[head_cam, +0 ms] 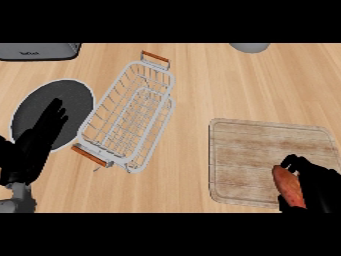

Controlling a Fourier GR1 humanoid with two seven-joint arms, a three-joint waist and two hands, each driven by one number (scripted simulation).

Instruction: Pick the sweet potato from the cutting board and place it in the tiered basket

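Wooden counter [225, 85] carries basket [129, 117] mid-left and board [269, 150] at right. Right hand [322, 192] curls round potato [288, 186] at board's near-right corner. Left hand [33, 145] rests open, left edge.

Right hand [322, 190] is low on the right, fingers curled around the sweet potato [288, 187]. Left hand [33, 145] is just resting open, fingers pointing up.
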